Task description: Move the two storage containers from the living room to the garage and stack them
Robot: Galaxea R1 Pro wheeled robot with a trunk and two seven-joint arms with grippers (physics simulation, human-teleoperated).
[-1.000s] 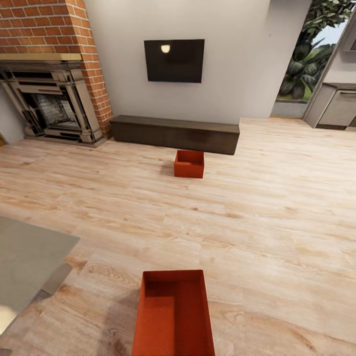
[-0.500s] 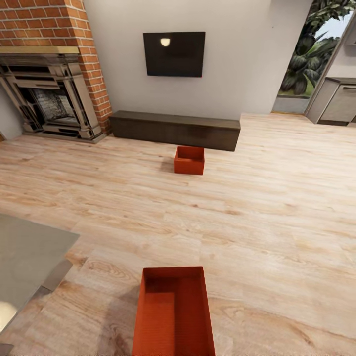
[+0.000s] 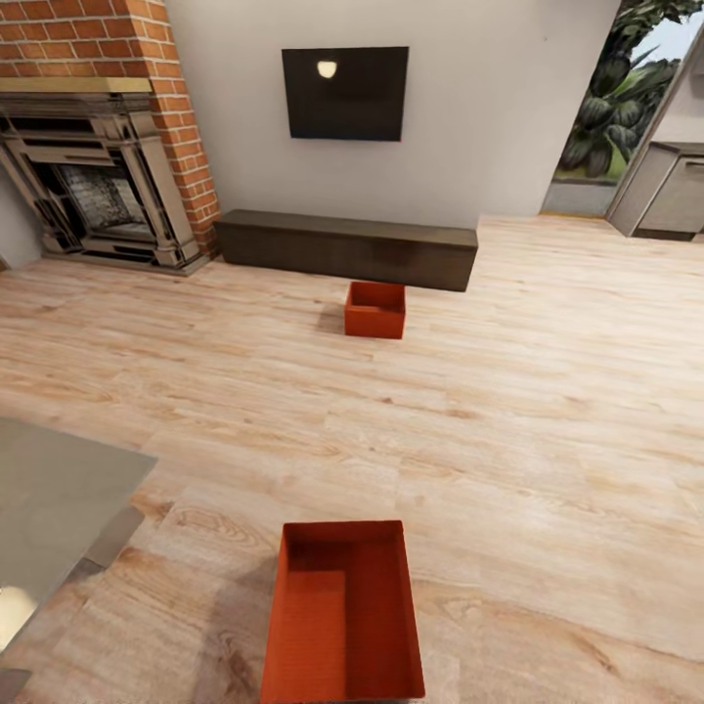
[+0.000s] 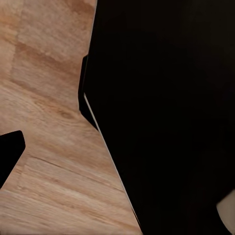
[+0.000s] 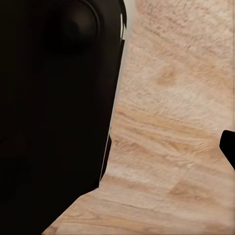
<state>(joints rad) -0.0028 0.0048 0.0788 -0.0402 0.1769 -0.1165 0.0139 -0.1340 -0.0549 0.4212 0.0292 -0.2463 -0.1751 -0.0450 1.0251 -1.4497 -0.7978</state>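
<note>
Head view: two orange-red open-top rectangular storage bins sit on the light wood plank floor (image 3: 548,411) of the living room. The near bin (image 3: 344,611) is at the bottom edge of the view, long axis running away from the robot, upright, nothing inside, half its bottom in shadow. The far bin (image 3: 375,309) is well apart from it, further into the room, just in front of the long low dark bench (image 3: 346,248) w/ a narrow strip of floor between; also upright.

Above the bench, a black wall TV (image 3: 344,93) on the white wall. Left of the bench, a red brick fireplace (image 3: 93,147) w/ dark metal surround. At far right, a doorway to greenery (image 3: 616,93) and a grey cabinet (image 3: 675,191). A grey flat slab (image 3: 54,504) cuts into the view at lower left.

Left wrist view: dark robot body (image 4: 166,112) covers most of the picture, plank floor beside it; one dark tip (image 4: 10,152) at the edge, probably part of the left gripper. Can't tell how far it's open, or whether it holds anything.

Right wrist view: same kind of picture, black housing (image 5: 54,103) plus planks, a dark sliver (image 5: 228,147) at the edge. Right gripper opening can't be told either. Where the bins lie relative to either gripper can't be judged: neither bin shows in the wrist views.
</note>
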